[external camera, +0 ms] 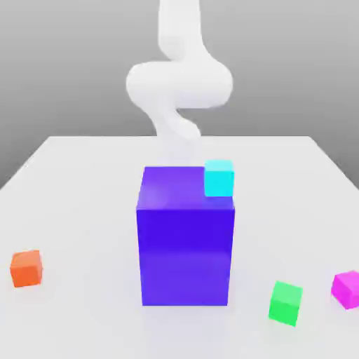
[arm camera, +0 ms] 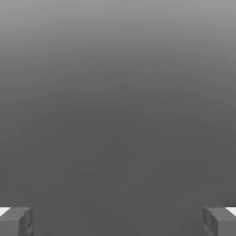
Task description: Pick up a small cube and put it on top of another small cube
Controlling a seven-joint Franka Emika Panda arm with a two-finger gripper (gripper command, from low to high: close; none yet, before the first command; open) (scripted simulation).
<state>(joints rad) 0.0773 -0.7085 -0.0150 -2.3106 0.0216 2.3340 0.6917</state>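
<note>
In the exterior view I see bright, even light; the white arm (external camera: 179, 84) and pale tabletop (external camera: 77, 210) look almost washed out, with little shading. The tall blue block (external camera: 185, 245) carries a faint sheen. My hand view is dim grey, lighter along one edge, darkening smoothly away from it.

The big blue block (external camera: 185, 245) stood on the pale table (external camera: 84, 210). The cyan cube (external camera: 219, 179) sat at its top, toward the exterior view's right. The orange cube (external camera: 26, 269) lay well apart from the block on the exterior view's left; the green cube (external camera: 285, 303) lay to the block's right in that view, and the magenta cube (external camera: 347, 289) farther out from it.
</note>
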